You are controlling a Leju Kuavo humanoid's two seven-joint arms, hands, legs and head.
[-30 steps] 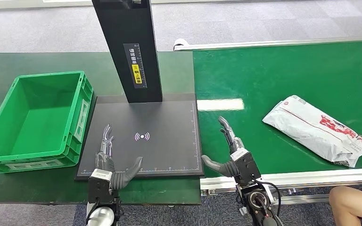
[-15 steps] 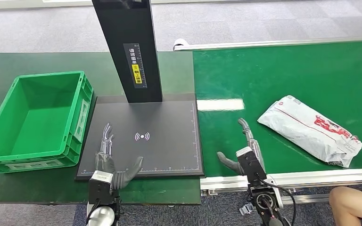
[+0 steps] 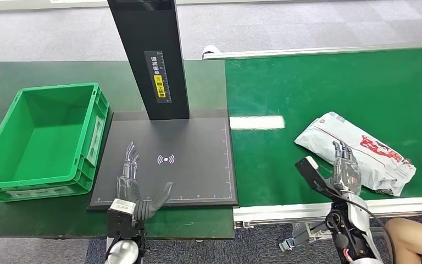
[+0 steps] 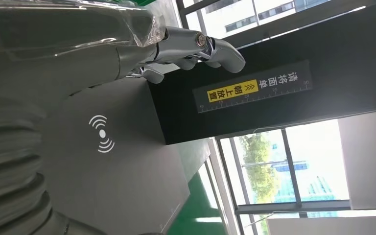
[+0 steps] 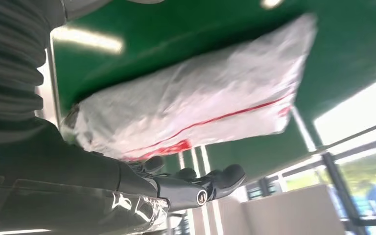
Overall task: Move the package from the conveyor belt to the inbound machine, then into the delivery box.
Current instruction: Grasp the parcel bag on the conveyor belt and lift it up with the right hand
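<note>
Parcel-sorting room: conveyor belt (image 3: 335, 88), inbound machine (image 3: 165, 159), crate (image 3: 44, 137).

I count one white package (image 3: 357, 152), one green conveyor belt (image 3: 329, 93), one black inbound machine (image 3: 167, 154), one green delivery box (image 3: 96, 118), and my two hands: left hand (image 3: 134, 192), right hand (image 3: 338, 173).

White plastic package (image 3: 357, 151) with red print, flat and slanted on the green conveyor belt (image 3: 318, 93)
</note>
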